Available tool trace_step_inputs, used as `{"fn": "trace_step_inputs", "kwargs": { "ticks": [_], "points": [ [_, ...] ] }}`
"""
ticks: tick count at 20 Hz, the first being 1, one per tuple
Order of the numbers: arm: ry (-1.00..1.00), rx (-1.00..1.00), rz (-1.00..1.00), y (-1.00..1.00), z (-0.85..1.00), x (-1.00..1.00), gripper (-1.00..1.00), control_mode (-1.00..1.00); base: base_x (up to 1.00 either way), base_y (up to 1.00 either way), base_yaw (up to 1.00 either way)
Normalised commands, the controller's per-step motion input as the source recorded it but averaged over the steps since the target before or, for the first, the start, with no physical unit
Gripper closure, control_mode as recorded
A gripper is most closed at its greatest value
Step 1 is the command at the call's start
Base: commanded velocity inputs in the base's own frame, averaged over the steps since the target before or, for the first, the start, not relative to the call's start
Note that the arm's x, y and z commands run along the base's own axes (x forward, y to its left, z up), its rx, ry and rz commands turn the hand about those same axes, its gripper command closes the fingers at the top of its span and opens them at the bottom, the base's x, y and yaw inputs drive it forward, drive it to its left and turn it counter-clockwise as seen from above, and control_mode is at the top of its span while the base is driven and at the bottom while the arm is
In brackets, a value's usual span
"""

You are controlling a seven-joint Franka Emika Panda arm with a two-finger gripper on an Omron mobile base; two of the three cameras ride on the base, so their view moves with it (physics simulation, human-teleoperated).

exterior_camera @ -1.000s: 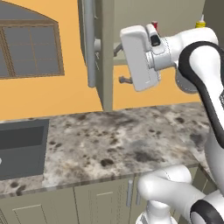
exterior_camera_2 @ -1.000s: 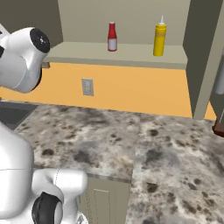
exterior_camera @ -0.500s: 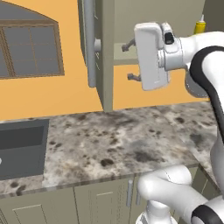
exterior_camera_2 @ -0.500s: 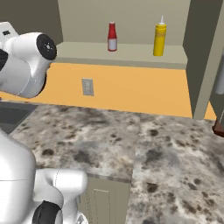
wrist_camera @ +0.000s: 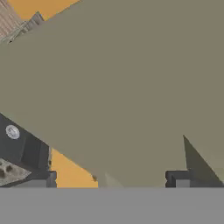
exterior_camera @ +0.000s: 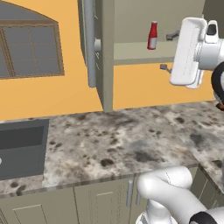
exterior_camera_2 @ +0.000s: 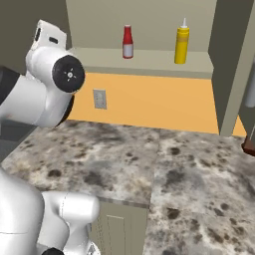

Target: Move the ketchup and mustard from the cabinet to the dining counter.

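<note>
The ketchup (exterior_camera_2: pixel 128 42) and mustard (exterior_camera_2: pixel 182 44) stand upright on the open cabinet (exterior_camera_2: pixel 149 60) shelf, ketchup left, probably light, slick plastic best pinched mid-body, with the gripper (exterior_camera: pixel 168 51) wide open and empty just right of the ketchup.

ketchup (exterior_camera: pixel 152 35) upright on open cabinet (exterior_camera: pixel 131 51) shelf, gripper (exterior_camera: pixel 168 51) beside it (fingers spread), sink (exterior_camera: pixel 22 146) lwr left

Red ketchup (exterior_camera_2: pixel 128 42); yellow mustard (exterior_camera_2: pixel 182 45)
</note>
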Motion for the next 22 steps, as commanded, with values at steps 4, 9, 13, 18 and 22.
{"fn": "trace_step_inputs", "kwargs": {
  "ticks": [4,9,13,18,22],
  "points": [
    [0.67,0.51,-0.54,-0.23,0.0,0.05,-1.0,-1.0,0.0,0.0,0.0],
    [0.66,0.52,-0.43,-0.37,0.0,0.1,-1.0,-1.0,0.0,0.0,0.0],
    [0.44,0.46,-0.36,-0.54,0.0,0.09,-1.0,-1.0,0.0,0.0,0.0],
    [0.1,0.29,-0.26,-0.58,0.0,0.24,-1.0,-1.0,0.0,0.0,0.0],
    [0.0,0.25,-0.22,-0.31,0.0,0.26,-1.0,-1.0,0.0,0.0,0.0]
  ]
}}
